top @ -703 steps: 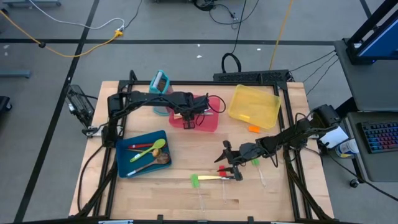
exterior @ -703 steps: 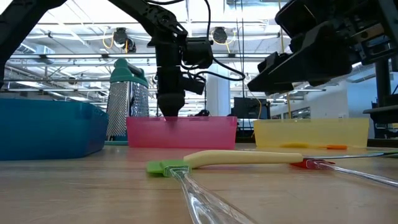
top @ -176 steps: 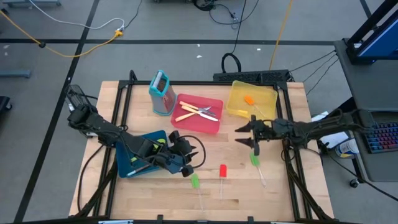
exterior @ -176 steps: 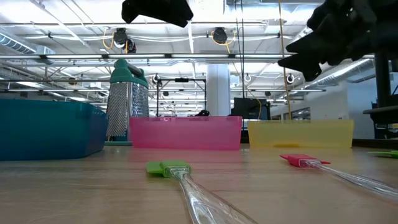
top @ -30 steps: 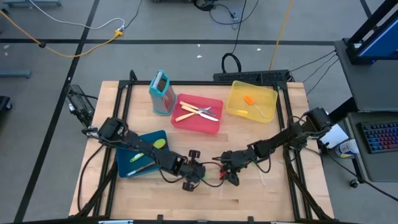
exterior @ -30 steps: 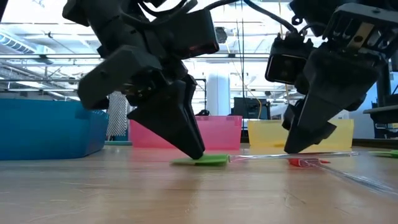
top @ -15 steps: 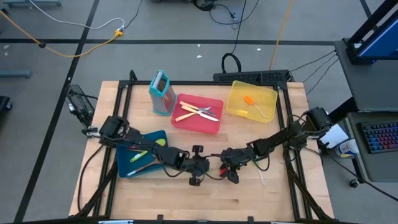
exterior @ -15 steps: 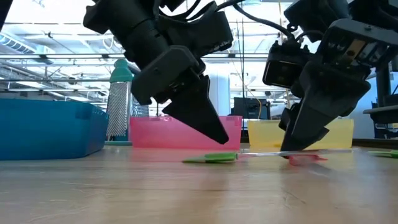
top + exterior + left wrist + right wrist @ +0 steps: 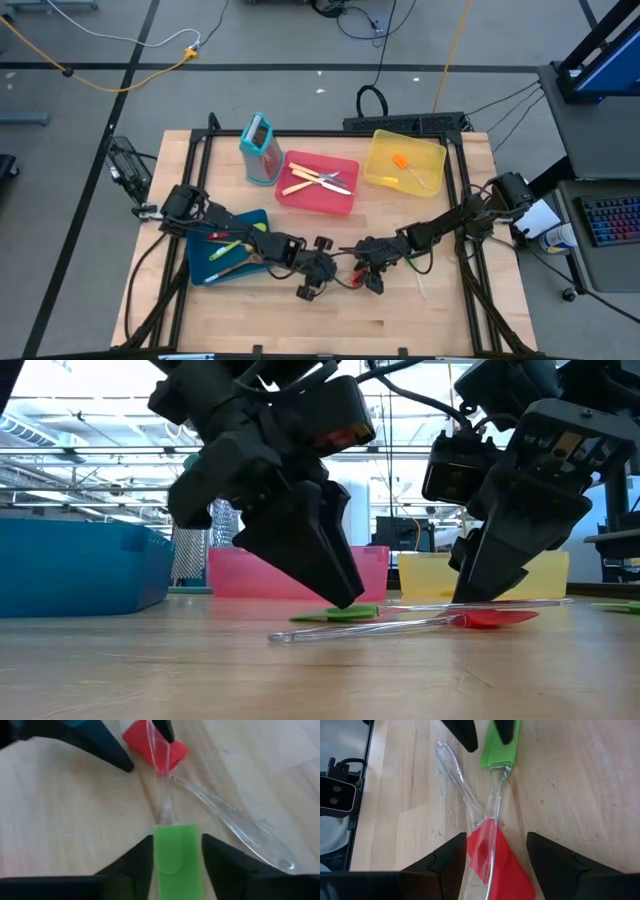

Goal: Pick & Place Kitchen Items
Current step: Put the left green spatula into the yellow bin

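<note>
Left claw [image 9: 176, 851] open, straddling green spatula [image 9: 175, 852] head flat on worktop [image 9: 420, 320]; not gripped. Right claw [image 9: 495, 851] wide over red spatula [image 9: 492, 855], also lying flat. Clear handles cross mid-worktop, between both claws.

Crossed spatula handles [image 9: 487, 815] between tools

Two matte-black jointed arms, boxy wrist housings, left gripper [image 9: 335, 595] and right gripper [image 9: 470, 592] each ending in tapered wedge fingers — black cables looping along the links, lower centre of the high view.
</note>
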Controlling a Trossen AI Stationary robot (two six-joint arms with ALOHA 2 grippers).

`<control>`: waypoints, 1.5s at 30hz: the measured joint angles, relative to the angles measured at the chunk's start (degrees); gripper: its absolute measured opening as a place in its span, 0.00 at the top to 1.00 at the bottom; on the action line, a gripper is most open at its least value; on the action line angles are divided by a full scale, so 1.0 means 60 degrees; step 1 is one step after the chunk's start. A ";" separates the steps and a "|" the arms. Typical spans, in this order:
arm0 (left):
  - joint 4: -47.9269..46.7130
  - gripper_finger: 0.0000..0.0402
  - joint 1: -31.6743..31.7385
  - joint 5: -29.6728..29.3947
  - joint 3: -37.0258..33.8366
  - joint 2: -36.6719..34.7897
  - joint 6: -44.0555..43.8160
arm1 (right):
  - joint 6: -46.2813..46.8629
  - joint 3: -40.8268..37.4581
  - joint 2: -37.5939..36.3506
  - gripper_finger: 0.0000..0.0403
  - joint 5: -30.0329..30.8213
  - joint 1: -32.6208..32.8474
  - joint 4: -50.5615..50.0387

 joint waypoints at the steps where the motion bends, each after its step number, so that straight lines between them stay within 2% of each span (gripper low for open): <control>1: 0.0020 0.54 0.0011 -0.0095 0.0002 0.0000 0.0001 | -0.0001 0.0000 0.0000 0.50 0.0000 0.0000 0.0000; 4: -0.0030 0.43 0.0000 -0.0422 0.0004 -0.0001 -0.0002 | -0.0007 0.0000 0.0000 0.50 0.0000 0.0000 0.0001; 7: 0.0074 0.35 -0.0004 -0.0282 0.0012 0.0170 -0.0026 | -0.0040 0.0000 0.0000 0.50 0.0001 0.0000 0.0005; 9: 0.0201 0.31 -0.0030 -0.0097 0.0035 0.0392 0.0020 | -0.0040 -0.0004 0.0000 0.50 0.0004 0.0000 0.0020; 13: 0.0291 0.30 -0.0105 -0.0787 0.0062 0.0590 0.0126 | -0.0040 -0.0011 0.0004 0.50 0.0004 0.0004 0.0163; 17: 0.0272 0.37 0.0114 -0.0188 0.0055 0.0613 -0.0519 | -0.0110 -0.0011 0.0004 0.50 0.0004 0.0004 0.0310; 21: 0.0196 0.52 0.0416 0.0878 0.0047 0.0630 -0.1090 | -0.0208 -0.0011 0.0004 0.50 0.0004 0.0004 0.0367; 25: 0.0156 0.68 0.0728 0.1185 0.0036 0.0644 -0.1392 | -0.0213 -0.0011 0.0004 0.50 0.0015 0.0000 0.0403; 28: 0.0214 0.76 0.0929 0.1372 0.0036 0.0646 -0.1459 | -0.0287 -0.0011 0.0004 0.50 0.0189 0.0000 0.0512; 31: 0.0307 0.79 0.0995 0.1355 0.0029 0.0652 -0.1478 | -0.0291 -0.0011 0.0004 0.50 0.0455 -0.0052 0.0509; 45: 0.1244 0.83 0.0920 0.0465 0.0009 0.0684 -0.1223 | 0.0033 -0.0011 0.0004 0.50 0.0406 -0.0197 0.0366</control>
